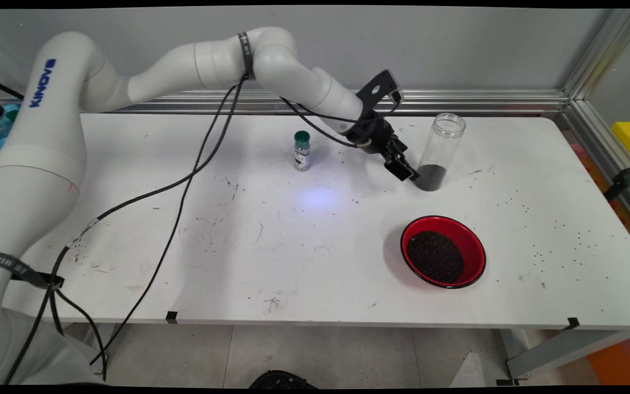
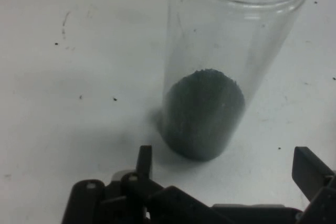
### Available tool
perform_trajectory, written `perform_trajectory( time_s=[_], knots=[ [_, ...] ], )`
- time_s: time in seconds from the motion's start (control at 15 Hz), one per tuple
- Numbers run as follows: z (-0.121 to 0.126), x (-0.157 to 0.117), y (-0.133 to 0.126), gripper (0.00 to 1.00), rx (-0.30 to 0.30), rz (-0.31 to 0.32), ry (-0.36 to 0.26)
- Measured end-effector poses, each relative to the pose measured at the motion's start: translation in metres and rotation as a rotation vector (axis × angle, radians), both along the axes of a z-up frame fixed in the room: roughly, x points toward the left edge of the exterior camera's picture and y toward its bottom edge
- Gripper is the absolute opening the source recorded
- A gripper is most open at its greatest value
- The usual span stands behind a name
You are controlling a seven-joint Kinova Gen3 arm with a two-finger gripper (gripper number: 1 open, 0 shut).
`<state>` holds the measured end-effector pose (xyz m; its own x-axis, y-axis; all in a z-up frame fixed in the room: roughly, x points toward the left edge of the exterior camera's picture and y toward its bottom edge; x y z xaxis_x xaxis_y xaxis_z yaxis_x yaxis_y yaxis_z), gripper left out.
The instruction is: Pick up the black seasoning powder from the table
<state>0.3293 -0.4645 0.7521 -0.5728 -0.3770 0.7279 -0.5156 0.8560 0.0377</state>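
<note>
A: Clear jar (image 1: 439,151), dark grains in its bottom, stands upright at the table's (image 1: 271,246) far right; our gripper (image 1: 407,172) sits beside its base, jaws wide, holding nothing.

B: We see the red bowl (image 1: 443,251) of grains nearer, green-capped bottle (image 1: 302,151) left.

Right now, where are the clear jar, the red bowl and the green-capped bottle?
clear jar (image 1: 439,150): main view, on its transparent wall above the dark grains.
red bowl (image 1: 473,249): main view, on its red inner rim, right side.
green-capped bottle (image 1: 302,150): main view, on the body below the cap.
</note>
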Motion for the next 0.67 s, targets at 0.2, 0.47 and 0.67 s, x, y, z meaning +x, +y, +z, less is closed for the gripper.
perform_trajectory(
  time_s=[0.2, 0.47, 0.67],
  knots=[
    [-0.011, -0.009, -0.008, 1.00, 0.001, 0.004, -0.001],
    [-0.023, -0.019, -0.016, 1.00, 0.010, 0.019, 0.005],
    [-0.032, -0.026, -0.022, 1.00, 0.020, 0.032, 0.013]
  ],
)
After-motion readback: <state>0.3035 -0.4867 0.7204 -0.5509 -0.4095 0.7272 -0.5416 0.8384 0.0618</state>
